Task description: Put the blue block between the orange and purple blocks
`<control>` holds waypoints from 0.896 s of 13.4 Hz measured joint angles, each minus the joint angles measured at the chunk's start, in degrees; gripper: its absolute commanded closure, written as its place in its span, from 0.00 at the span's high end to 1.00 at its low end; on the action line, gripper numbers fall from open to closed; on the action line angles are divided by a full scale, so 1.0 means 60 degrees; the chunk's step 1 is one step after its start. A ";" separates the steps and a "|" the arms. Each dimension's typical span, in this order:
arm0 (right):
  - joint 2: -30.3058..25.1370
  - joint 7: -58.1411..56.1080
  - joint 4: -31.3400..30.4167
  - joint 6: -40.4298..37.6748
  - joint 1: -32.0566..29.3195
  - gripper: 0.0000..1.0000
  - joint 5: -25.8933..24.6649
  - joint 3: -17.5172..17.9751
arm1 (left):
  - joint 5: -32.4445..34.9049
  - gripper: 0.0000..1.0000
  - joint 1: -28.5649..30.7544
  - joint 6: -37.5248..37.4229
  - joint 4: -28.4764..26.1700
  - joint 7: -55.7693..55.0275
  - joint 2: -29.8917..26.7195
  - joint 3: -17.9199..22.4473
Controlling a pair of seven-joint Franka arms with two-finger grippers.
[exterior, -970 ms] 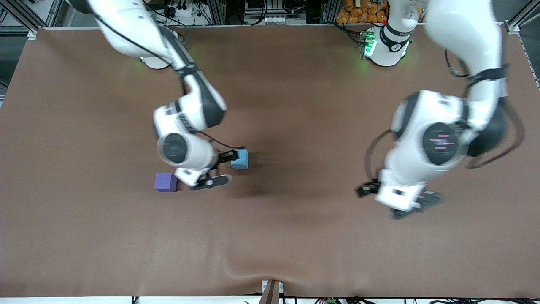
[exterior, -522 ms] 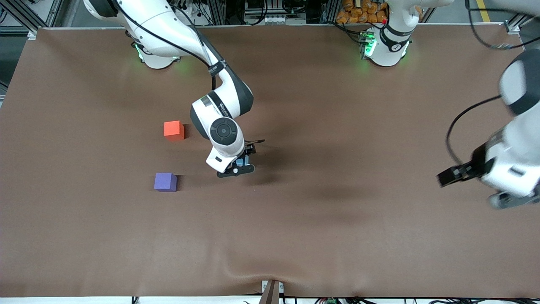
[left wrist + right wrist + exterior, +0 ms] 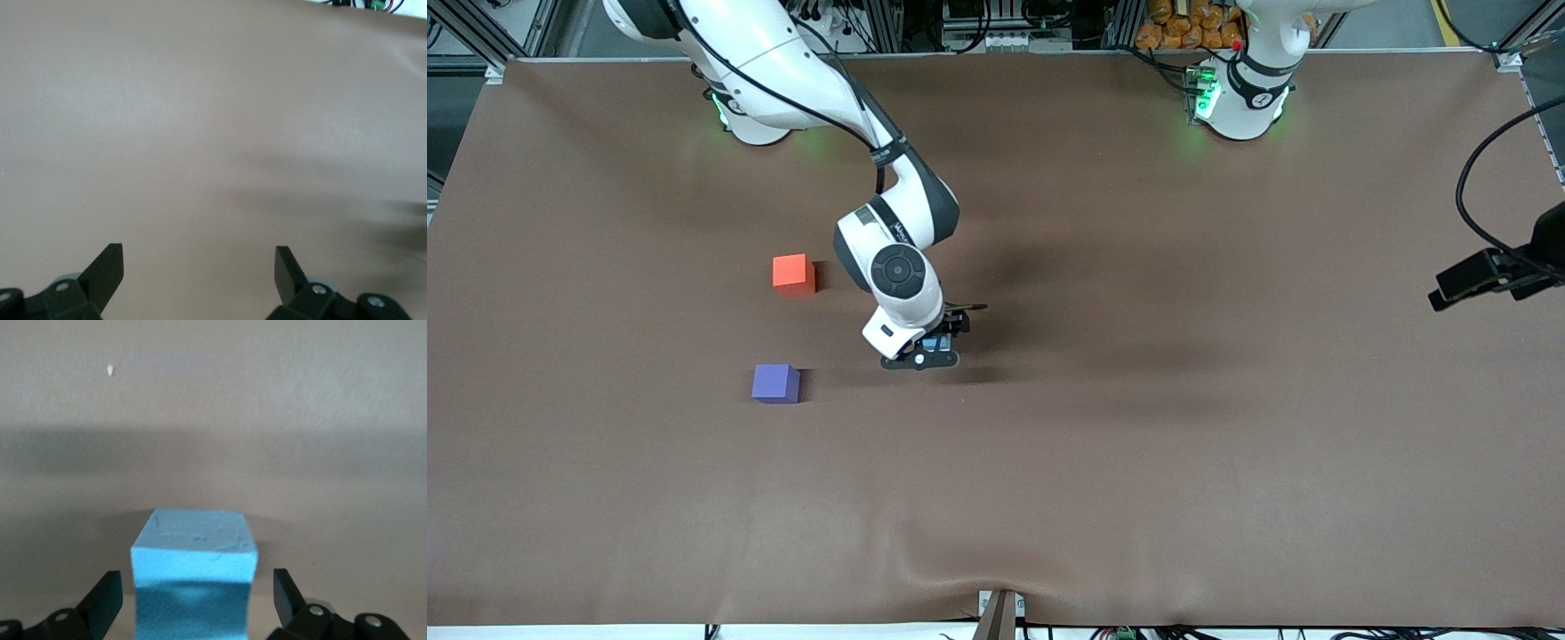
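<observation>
Right gripper [image 3: 929, 342] is sitting over the blue block [image 3: 193, 577], fingers apart on either side, not clamping it yet. Block is resting on the table [image 3: 1138, 489], well apart from the orange block [image 3: 793, 274] and purple block [image 3: 775, 383], toward the table's middle. Grasp, carry and placement are all pending. Left gripper [image 3: 199, 273] is waiting, spread wide, holding 0 blocks.

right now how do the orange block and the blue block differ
The orange block is bright orange-red and sits alone with nothing around it; the blue block is light sky-blue and sits between the open fingers of the right claw, which are not touching it. From the front, the orange block shows in full, while the blue block is mostly hidden under that claw. Both are small matte cubes resting on the brown table.
</observation>
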 measured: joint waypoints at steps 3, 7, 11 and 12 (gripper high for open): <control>0.0014 0.0254 -0.0013 0.0063 0.0074 0.38 0.0021 -0.0027 | 0.0000 1.00 0.0022 0.0002 -0.0873 0.0229 -0.0857 -0.0018; 0.0008 0.0256 0.0004 0.0104 -0.0015 0.06 0.0052 -0.0097 | 0.0000 1.00 0.0054 0.0003 -0.1696 0.0409 -0.1742 -0.0018; -0.0389 -0.0253 0.0108 -0.0294 -0.0665 0.06 0.0051 -0.0190 | 0.0000 1.00 0.0136 -0.0063 -0.1826 0.0409 -0.1781 -0.0007; -0.0622 -0.0769 0.0103 -0.0727 -0.1025 0.06 0.0051 -0.0206 | 0.0000 1.00 0.0152 -0.0071 -0.1826 0.0409 -0.1784 -0.0002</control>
